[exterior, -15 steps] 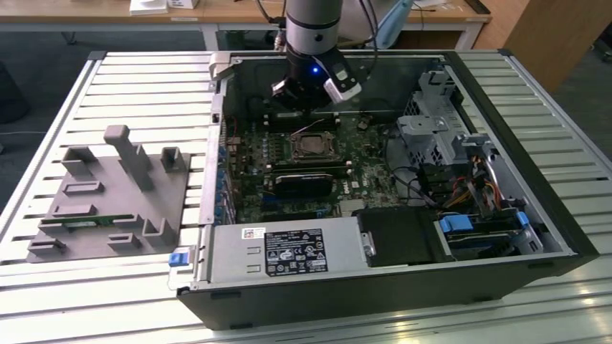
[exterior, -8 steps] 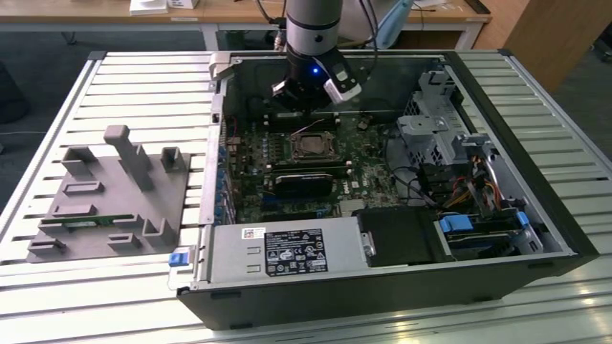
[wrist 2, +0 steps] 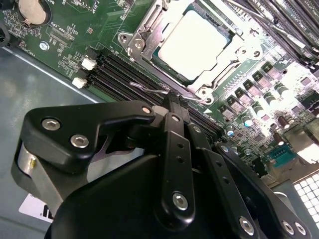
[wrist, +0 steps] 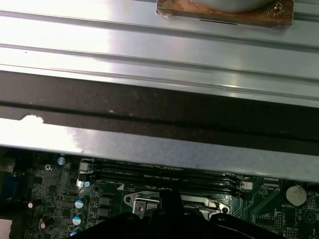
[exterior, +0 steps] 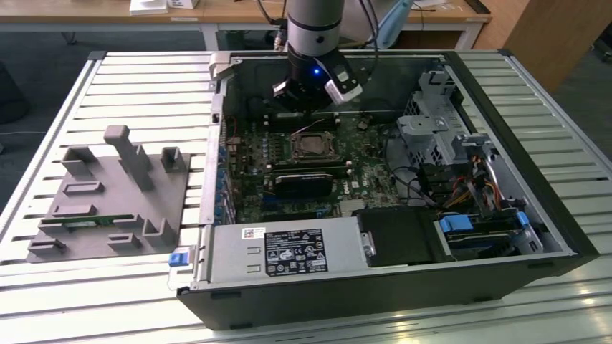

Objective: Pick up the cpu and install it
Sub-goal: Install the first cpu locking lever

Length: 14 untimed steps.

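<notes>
On the exterior view's left, a grey moulded parts tray point(exterior: 100, 204) rests on the slatted metal worktop point(exterior: 143, 79); one of its slots holds a long narrow green memory stick point(exterior: 91, 223), and an upright post rises near its middle. To the exterior view's right of the tray lies an open computer case point(exterior: 535, 236), its side panel off. Inside the case, the green motherboard point(exterior: 258, 154) occupies the floor, a silver power supply point(exterior: 282, 251) sits along the near wall, and drive bays with bundled cables point(exterior: 469, 183) fill the case's right portion. A black heatsink block point(exterior: 311, 180) sits on the motherboard just in front of the processor socket. The cpu point(exterior: 312, 144) lies seated in that socket; in the second wrist view the cpu point(wrist 2: 193, 44) shows its bright silver top inside the metal retention frame point(wrist 2: 144, 35), with the wire lever point(wrist 2: 149, 89) lying beside the frame's edge. Empty black memory slots point(wrist 2: 119, 74) run alongside the socket. The gripper point(exterior: 308, 100) hangs over the motherboard just behind the socket. In the second wrist view the fingers point(wrist 2: 174, 117) are closed together, tips meeting with nothing between them, and they sit just beside the wire lever; contact with it cannot be determined.
</notes>
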Each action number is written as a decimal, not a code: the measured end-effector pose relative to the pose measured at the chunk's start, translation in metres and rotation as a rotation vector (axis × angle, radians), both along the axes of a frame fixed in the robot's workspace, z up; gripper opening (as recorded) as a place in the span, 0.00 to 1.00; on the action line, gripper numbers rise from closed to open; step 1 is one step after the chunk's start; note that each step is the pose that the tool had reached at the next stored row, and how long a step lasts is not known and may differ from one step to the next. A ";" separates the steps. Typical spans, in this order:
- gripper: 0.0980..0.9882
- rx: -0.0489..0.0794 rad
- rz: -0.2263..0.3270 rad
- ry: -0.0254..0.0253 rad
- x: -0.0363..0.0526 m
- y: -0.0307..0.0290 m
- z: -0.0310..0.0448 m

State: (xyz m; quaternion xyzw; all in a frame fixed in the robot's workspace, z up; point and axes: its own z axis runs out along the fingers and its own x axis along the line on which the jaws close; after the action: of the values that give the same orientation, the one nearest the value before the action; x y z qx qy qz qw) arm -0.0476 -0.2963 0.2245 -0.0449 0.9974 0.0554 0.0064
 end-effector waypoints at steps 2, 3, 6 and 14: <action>0.01 0.000 0.000 0.0000 0.0004 0.0000 -0.0004; 0.01 0.000 0.000 0.0000 0.0007 0.0000 -0.0006; 0.01 0.000 0.000 0.0001 0.0011 0.0000 -0.0012; 0.01 -0.001 0.000 0.0013 0.0044 0.0004 -0.0037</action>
State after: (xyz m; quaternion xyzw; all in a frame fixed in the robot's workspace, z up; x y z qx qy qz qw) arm -0.0432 -0.2959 0.2208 -0.0450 0.9975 0.0549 0.0057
